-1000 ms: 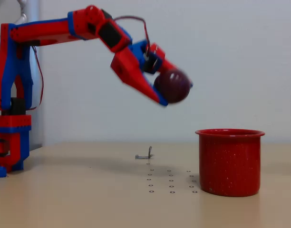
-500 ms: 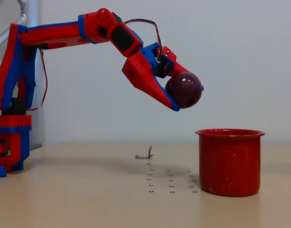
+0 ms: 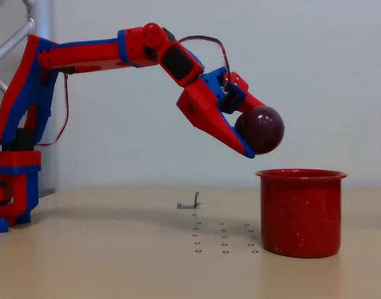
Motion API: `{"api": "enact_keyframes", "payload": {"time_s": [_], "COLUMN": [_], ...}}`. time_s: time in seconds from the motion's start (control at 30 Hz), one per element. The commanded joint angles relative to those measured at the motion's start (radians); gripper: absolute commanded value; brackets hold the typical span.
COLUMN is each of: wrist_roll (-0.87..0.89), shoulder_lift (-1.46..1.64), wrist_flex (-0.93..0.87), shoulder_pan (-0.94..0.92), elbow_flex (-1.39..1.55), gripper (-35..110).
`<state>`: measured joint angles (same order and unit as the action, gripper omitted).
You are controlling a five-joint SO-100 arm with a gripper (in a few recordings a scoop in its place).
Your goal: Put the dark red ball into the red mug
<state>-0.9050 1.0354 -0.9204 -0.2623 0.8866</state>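
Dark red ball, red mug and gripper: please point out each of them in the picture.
dark red ball (image 3: 260, 129), fixed view, middle of its glossy side.
red mug (image 3: 301, 215), fixed view, middle of its speckled outer wall.
gripper (image 3: 253, 146), fixed view, at its fingertips, closed on the ball above the mug's left rim.

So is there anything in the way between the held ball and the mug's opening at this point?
Nothing visible. The gripper holds the dark red ball in the air, just above the left part of the red mug rim, with only open space between them.
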Motion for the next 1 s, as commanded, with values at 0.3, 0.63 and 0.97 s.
{"api": "enact_keyframes", "payload": {"time_s": [0.3, 0.63, 0.97], "wrist_roll": [-0.037, -0.061, -0.035], "shoulder_lift": [-0.066, -0.173, -0.195], "wrist_flex": [0.037, 0.035, 0.075], "shoulder_pan": [-0.029, -0.061, -0.066], "elbow_flex": [-0.253, -0.377, -0.42], "gripper": [18, 21, 47]}}
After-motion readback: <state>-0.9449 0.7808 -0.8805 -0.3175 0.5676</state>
